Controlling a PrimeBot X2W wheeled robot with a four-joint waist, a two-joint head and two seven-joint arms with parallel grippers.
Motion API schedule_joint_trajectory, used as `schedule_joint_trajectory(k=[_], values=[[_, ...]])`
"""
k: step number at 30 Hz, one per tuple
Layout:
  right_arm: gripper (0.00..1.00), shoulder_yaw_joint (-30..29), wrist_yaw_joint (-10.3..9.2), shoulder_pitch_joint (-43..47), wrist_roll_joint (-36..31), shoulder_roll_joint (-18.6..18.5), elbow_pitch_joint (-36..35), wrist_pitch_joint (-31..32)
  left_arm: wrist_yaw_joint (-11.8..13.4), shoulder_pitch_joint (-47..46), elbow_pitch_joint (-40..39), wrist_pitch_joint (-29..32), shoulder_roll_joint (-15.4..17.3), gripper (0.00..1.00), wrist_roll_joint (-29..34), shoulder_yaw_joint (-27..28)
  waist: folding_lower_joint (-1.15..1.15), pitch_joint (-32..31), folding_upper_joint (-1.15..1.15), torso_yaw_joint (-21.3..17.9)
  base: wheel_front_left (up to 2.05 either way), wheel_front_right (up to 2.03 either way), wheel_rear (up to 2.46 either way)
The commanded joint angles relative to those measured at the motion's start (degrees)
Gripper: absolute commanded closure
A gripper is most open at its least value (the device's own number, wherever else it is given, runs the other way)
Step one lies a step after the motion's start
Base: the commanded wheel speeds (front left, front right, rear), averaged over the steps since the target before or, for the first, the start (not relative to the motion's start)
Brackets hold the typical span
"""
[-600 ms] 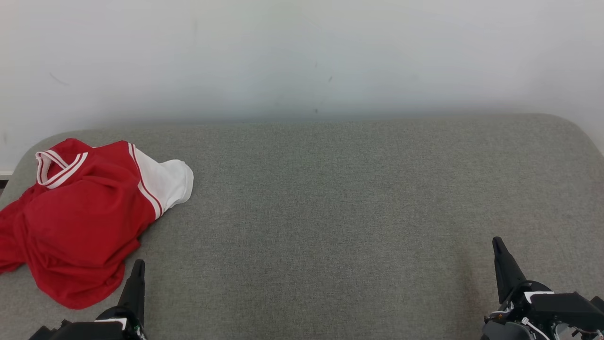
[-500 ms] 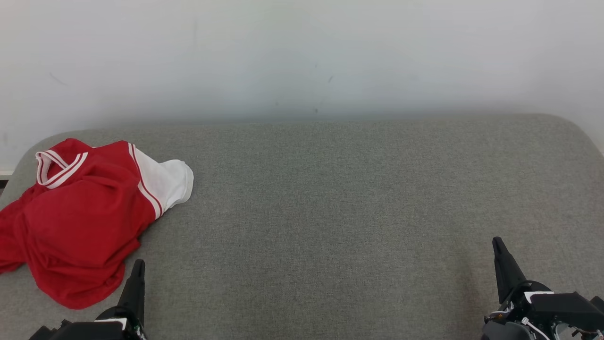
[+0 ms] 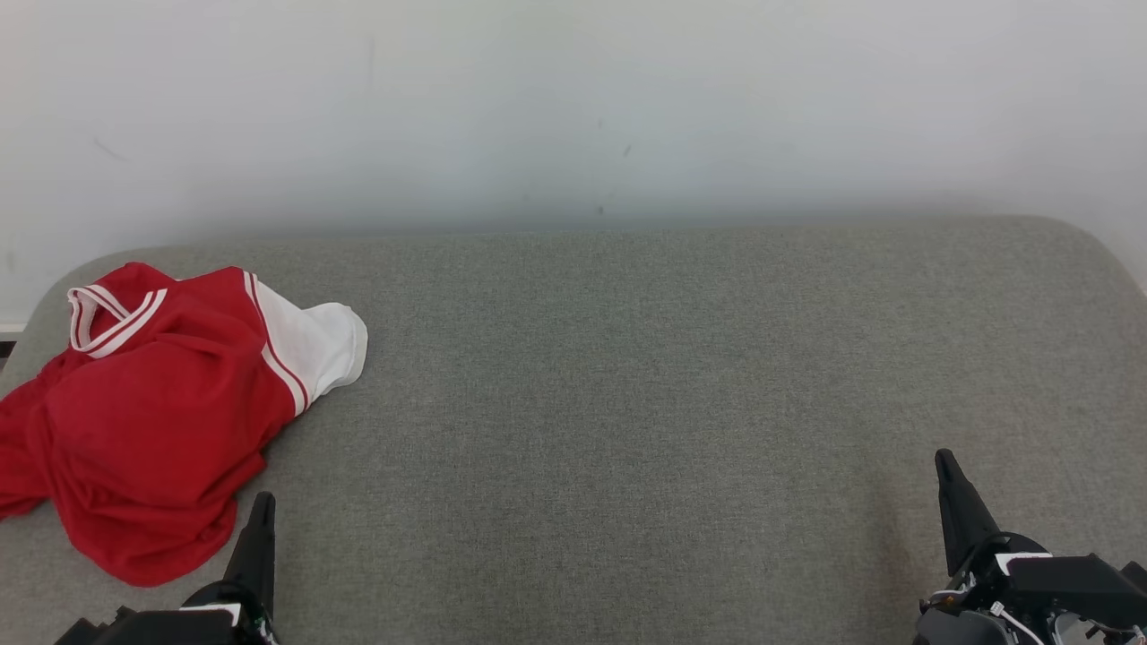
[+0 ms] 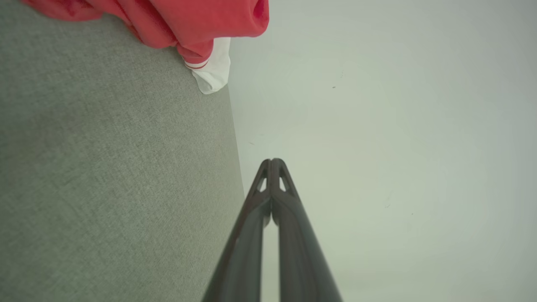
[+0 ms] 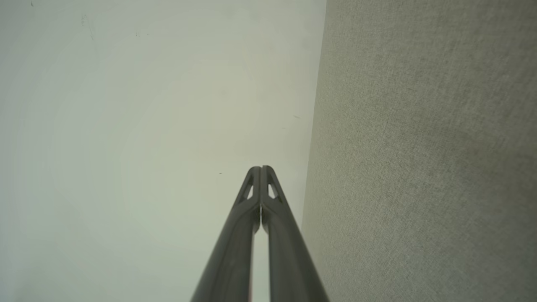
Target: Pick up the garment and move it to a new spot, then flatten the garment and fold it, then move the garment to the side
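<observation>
Nothing stirs since a moment ago: the crumpled red-and-white jersey lies at the far-left end of the grey upholstered surface, while the left gripper and right gripper hang over its near edge, fingers pressed together, both empty.

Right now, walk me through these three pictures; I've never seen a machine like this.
This is a wheeled robot with two arms, each ending in a two-fingered pincer. The wide picture comes from its head camera, looking down on a grey padded surface against a pale wall. A crumpled red garment with white trim lies at the robot's left. The left pincer and right pincer sit at the bottom corners. The other two pictures come from cameras on each wrist, looking along that pincer. Both pincers are shut and hold nothing.
</observation>
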Motion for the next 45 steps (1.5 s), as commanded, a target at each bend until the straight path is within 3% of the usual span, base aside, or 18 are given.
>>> schedule_joint_trajectory(k=[1,36,37,45], values=[[1.00,0.0,0.05,-0.5,0.1,0.1,0.0,0.0,0.0,-0.6,0.0,-0.1,0.3,1.00,-0.3,0.2,0.00,0.0,0.00,0.0,0.00,0.00,0.00],[1.00,0.0,0.05,-0.5,0.1,0.1,0.0,0.0,0.0,-0.6,0.0,-0.1,0.3,1.00,-0.3,0.2,0.00,0.0,0.00,0.0,0.00,0.00,0.00],[0.00,0.0,0.00,0.0,0.0,0.0,0.0,0.0,0.0,0.0,0.1,0.0,0.0,0.00,0.0,0.0,0.00,0.0,0.00,0.0,0.00,0.00,0.00],[0.00,1.2,-0.08,1.5,-0.6,0.1,1.1,-1.5,0.0,1.6,1.2,-1.5,-0.4,0.00,0.8,-1.0,0.00,-0.3,0.00,-0.1,0.00,0.00,0.00]])
